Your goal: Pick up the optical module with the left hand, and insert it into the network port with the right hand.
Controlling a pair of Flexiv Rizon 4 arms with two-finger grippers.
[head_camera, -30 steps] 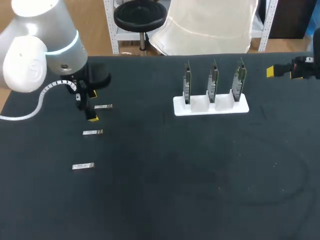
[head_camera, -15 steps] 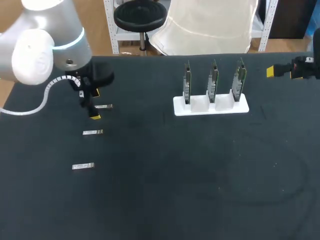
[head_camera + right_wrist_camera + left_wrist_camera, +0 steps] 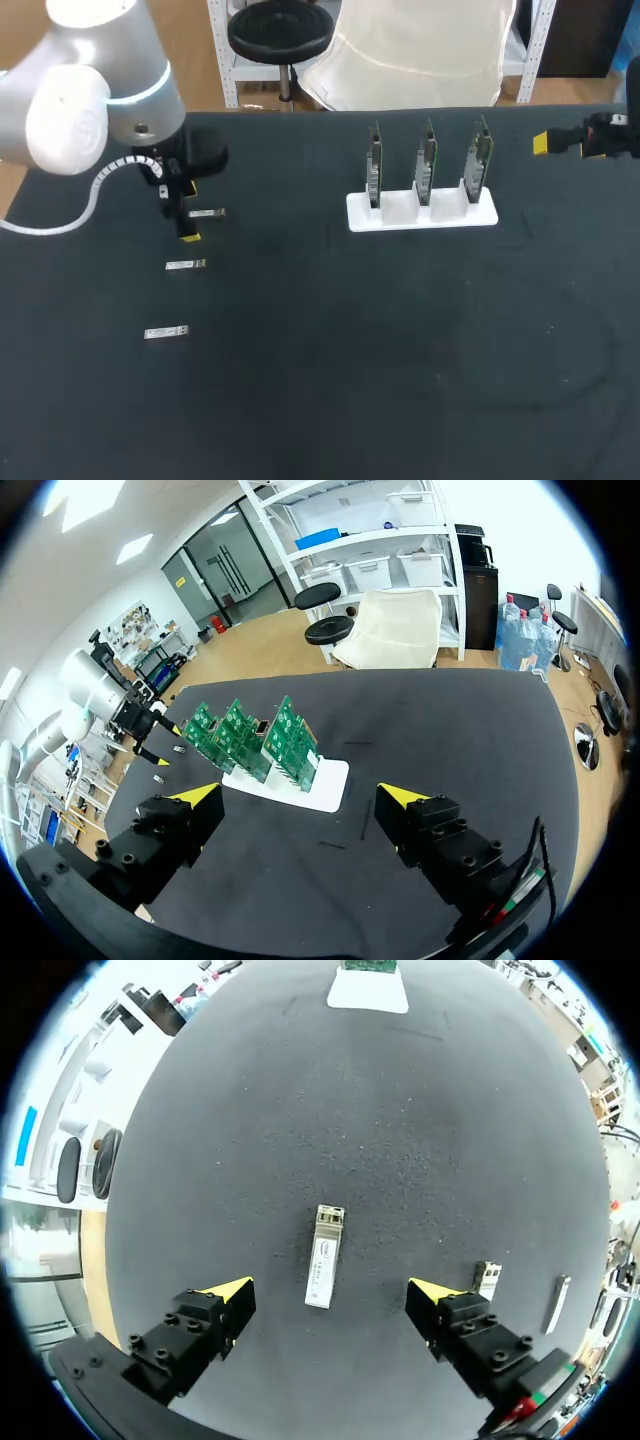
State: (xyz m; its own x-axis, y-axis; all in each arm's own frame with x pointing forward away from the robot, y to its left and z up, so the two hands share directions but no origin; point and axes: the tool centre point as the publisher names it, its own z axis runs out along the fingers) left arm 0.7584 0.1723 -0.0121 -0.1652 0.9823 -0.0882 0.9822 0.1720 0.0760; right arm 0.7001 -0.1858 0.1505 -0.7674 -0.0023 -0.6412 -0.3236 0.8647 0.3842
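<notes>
Left end effector, fingers spread, straddles the optical module without contact. The module lies flat on the desk, its long axis parallel to the fingers and pointing toward the white card holder. Right end effector is likewise spread and well apart from the module.

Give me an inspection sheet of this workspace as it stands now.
Surface: black matte tabletop, faint marks.
Job's things: small silver metal optical module lies flat under the left pincer, untouched; two more modules lie beside it; white plastic holder carries three upright green circuit boards.
Clutter: nothing seen.
Pincers: left open, straddling that module; right pincer open, empty.
Cables: white cable on the left arm, above the table.
Surroundings: black stool, white cloth-covered chair and white shelving beyond the table.
</notes>
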